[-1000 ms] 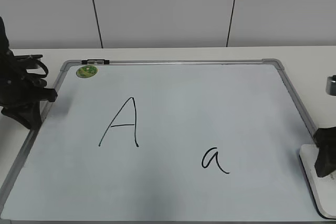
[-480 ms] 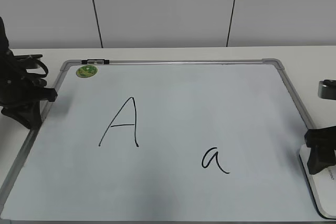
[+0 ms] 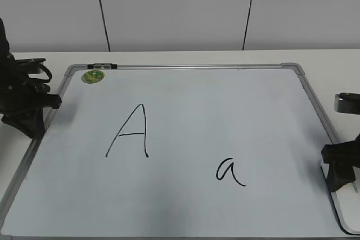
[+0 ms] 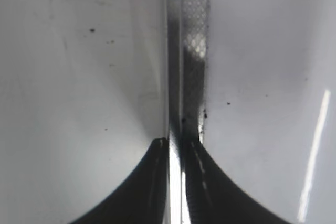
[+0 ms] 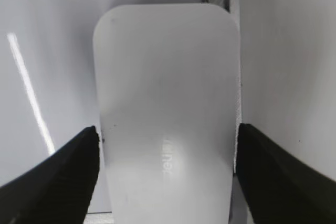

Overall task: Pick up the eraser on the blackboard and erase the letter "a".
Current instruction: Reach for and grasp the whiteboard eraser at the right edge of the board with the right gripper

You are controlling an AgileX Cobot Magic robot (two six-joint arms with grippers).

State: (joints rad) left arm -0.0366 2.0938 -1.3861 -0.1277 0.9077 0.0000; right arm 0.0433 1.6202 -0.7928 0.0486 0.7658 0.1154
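The blackboard (image 3: 225, 105) lies flat on the table, with the letter "a" (image 3: 229, 171) at its lower right. The white eraser (image 3: 342, 206) lies at the board's right edge. In the right wrist view the eraser (image 5: 165, 66) fills the middle, grey lettering up. My right gripper (image 3: 340, 175) is low over it. Its open jaws (image 5: 167, 129) straddle the eraser, each finger close beside a long side. My left gripper (image 3: 31, 125) is shut on the board's left frame (image 4: 191, 51).
A taller capital "A" (image 3: 130, 132) is drawn left of centre. A round green sticker (image 3: 93, 76) and a small black clip (image 3: 102, 66) sit at the board's far left corner. The white table runs around the board, with a wall behind it.
My right gripper has shifted a little left along the eraser at the board's right edge. The left arm, the eraser and both letters have not moved.
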